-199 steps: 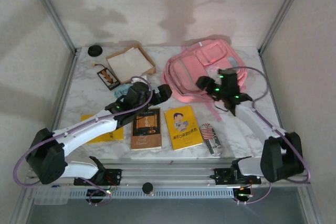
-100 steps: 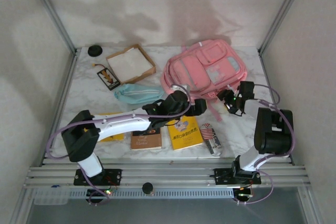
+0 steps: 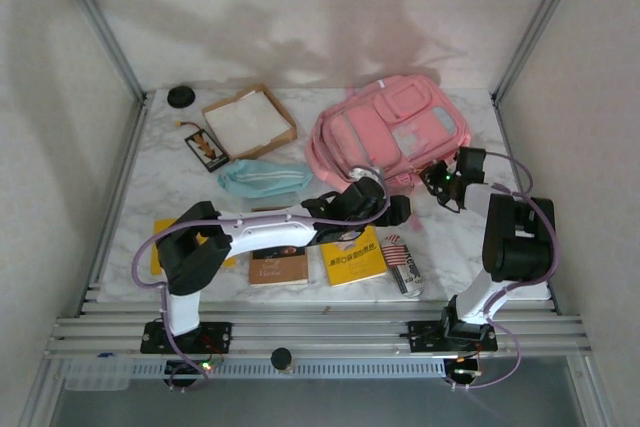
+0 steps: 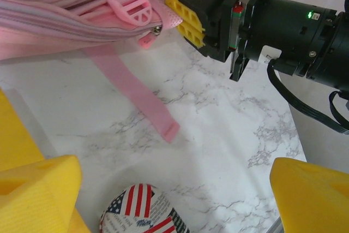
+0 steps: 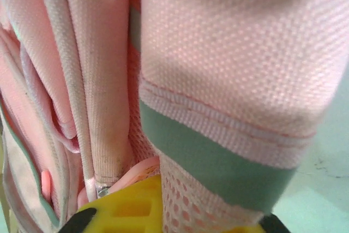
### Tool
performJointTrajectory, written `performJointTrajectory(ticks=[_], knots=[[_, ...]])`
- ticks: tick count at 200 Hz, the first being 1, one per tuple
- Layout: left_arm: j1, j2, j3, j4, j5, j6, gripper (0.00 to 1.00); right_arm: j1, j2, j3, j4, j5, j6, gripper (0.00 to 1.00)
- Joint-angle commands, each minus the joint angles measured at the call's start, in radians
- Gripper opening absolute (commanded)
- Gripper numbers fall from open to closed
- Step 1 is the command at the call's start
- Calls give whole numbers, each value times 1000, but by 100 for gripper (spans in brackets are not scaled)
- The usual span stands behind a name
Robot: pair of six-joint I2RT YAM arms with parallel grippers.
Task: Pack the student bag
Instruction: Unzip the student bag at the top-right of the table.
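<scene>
student bag point(image 3: 390, 132) lies far-right on the table point(image 3: 170, 172), front pockets up, long axis roughly near-left to far-right as we read it. right gripper point(image 3: 443, 181) sits at the bag's near-right corner, fingers together with pink mesh fabric pinched in them, so we call it clamped on the bag edge. left gripper point(image 3: 400, 210) hangs just beside the bag's near edge, fingers wide apart, nothing between them. ahead of it: bare marble, a loose pink strap point(image 4: 136, 94), flag-print roll point(image 4: 143, 214) underneath. key relation: bag is ahead and to the left of the left tool, zip pulls point(image 4: 157, 29) along that near edge. right arm is the nearer one and has the hold. our guess: right anchors, left goes for a zip. yellow book point(image 3: 348, 247) not packed yet
</scene>
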Motion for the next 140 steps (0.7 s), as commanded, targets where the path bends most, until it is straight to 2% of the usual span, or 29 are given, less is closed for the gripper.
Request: performJointTrajectory(ticks=[1,30,60,74,101,140], knots=[[-5,19,58,-16,-18,44,86,20,-84,32,34,-60,42,4],[-4,43,118,-75,-32,134,79,37,-207,48,-16,-79,92,0],[-4,47,139,-105,-67,206,78,46,-287,79,-89,-90,137,0],[-4,52,165,-135,-117,220,77,49,-310,90,-105,-91,166,0],[-5,71,211,-122,-138,268,74,65,-337,100,-107,-112,242,0],[-4,98,249,-94,-165,422,66,88,-370,140,-137,-105,339,0]])
